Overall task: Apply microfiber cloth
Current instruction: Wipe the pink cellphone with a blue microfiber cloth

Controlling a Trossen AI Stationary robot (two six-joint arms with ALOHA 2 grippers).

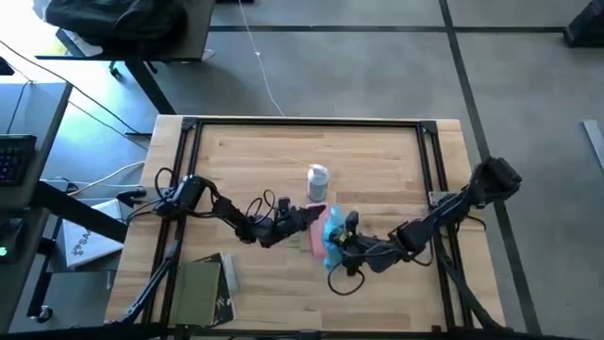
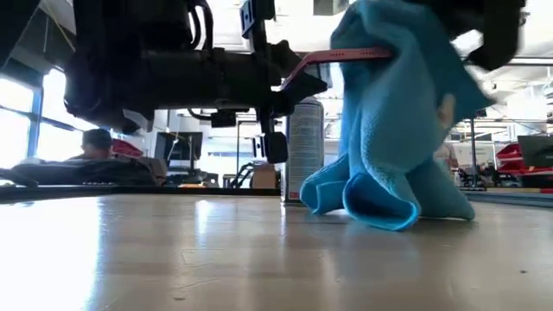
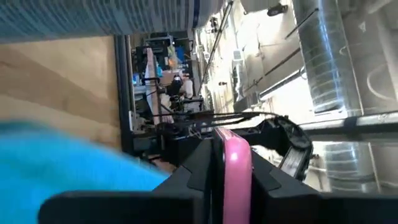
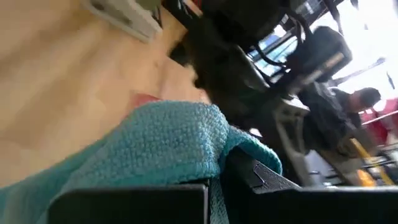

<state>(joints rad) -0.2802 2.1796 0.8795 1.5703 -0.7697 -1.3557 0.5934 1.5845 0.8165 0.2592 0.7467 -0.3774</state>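
Cloth point(image 2: 393, 130): turquoise, hanging from the right pincer near the middle of the surface point(image 1: 377, 151); its lower folds touch the wood, its upper part lies against the pink object.
Right pincer point(image 1: 342, 234): pressed together on the cloth's top edge, seen in the right wrist view with fabric bunched between the fingers point(image 4: 130, 202).
Left pincer point(image 1: 304, 218): pinching the pink object point(image 2: 346, 55), a thin flat thing held edge-on and level above the surface, just left of the cloth.
Bottle point(image 1: 318, 179): white, upright, just beyond the two pincers, apart from the cloth.
Step in hand: judged to be wiping the pink object with the cloth while the left arm steadies it.
Doing it well: keep the left grip firm and the object level; draw the cloth along the flat face with light pressure; keep enough fabric between the right fingers that it does not slip; stay clear of the bottle.
Hard to make out: what the pink object is; how much of its face the cloth covers; the right fingertips in the low view, cut off at the top.
Background: a seated person point(image 2: 95, 147) far left, beyond the surface.
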